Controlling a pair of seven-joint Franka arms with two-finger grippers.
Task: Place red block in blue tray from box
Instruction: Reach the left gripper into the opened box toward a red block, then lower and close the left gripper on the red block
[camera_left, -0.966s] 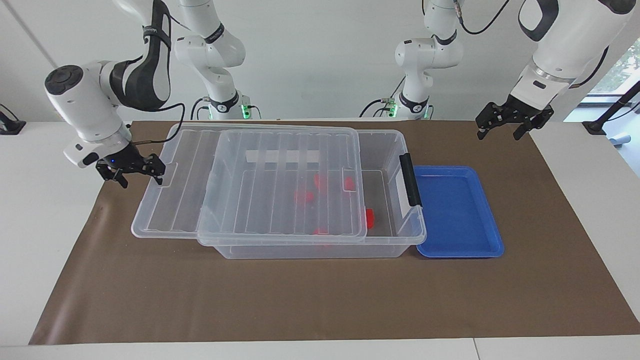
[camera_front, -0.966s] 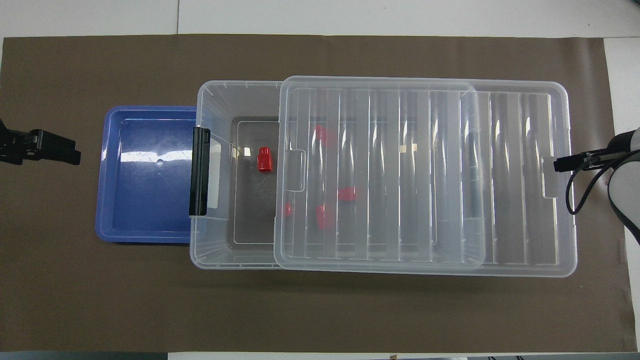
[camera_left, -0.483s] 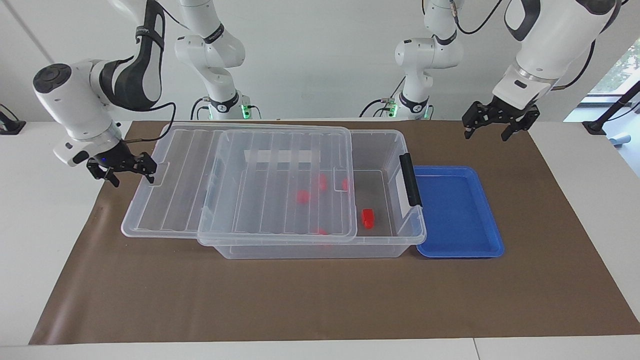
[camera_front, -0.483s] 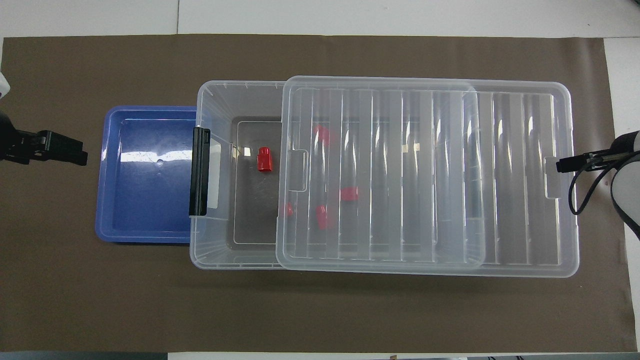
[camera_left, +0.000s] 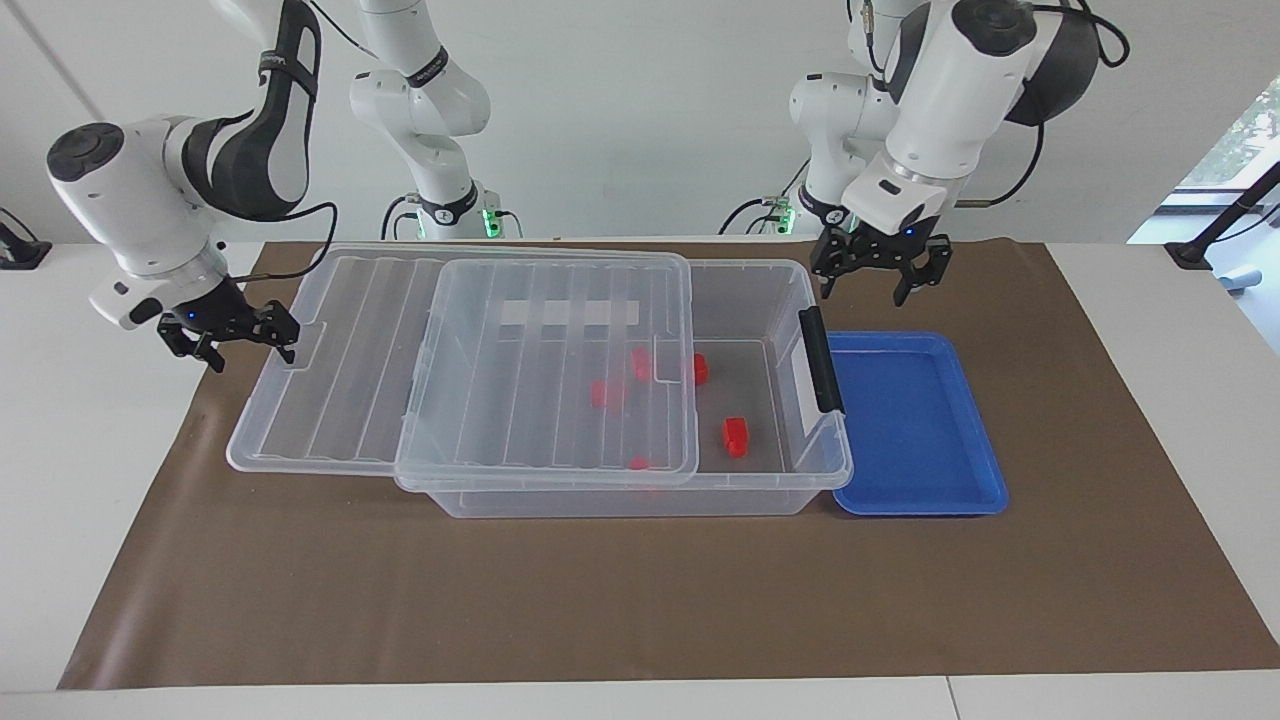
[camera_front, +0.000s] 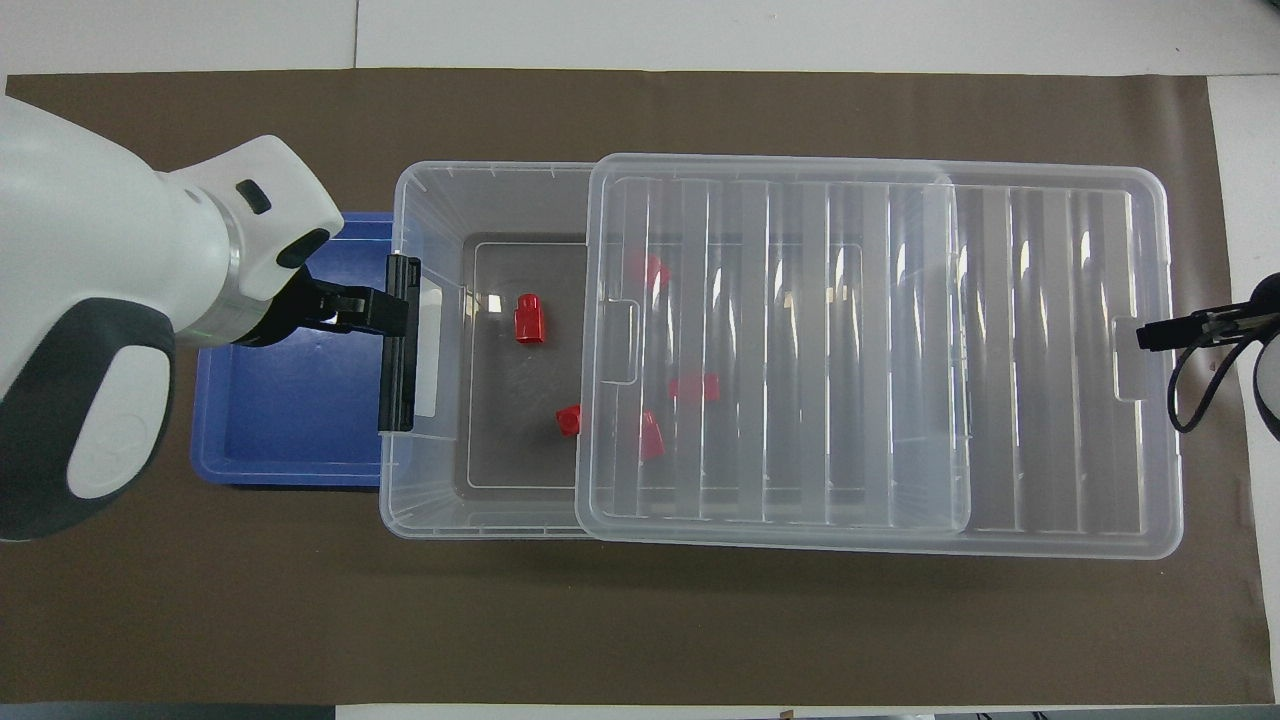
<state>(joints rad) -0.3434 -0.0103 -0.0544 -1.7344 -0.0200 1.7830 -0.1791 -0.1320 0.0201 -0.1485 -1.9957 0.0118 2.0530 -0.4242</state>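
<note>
The clear box (camera_left: 620, 500) lies along the brown mat, its ribbed lid (camera_left: 540, 370) slid partway off toward the right arm's end. My right gripper (camera_left: 270, 338) is at the lid's end tab and is open. One red block (camera_left: 736, 437) lies uncovered on the box floor, and a second (camera_front: 569, 420) sits at the lid's edge. Others (camera_left: 606, 392) show through the lid. The blue tray (camera_left: 915, 420) sits against the box's latch end and has nothing in it. My left gripper (camera_left: 880, 285) hangs open over the box's latch end, holding nothing.
A black latch (camera_left: 822, 360) stands on the box's end wall beside the tray. The brown mat (camera_left: 640, 600) covers the table, with white tabletop (camera_left: 1180, 350) past both its ends. Two more arm bases (camera_left: 450, 210) stand at the robots' edge.
The lid has slid further toward the right arm's end with my right gripper, uncovering a second red block. My left arm has swung in from past the tray to over the box's latch end.
</note>
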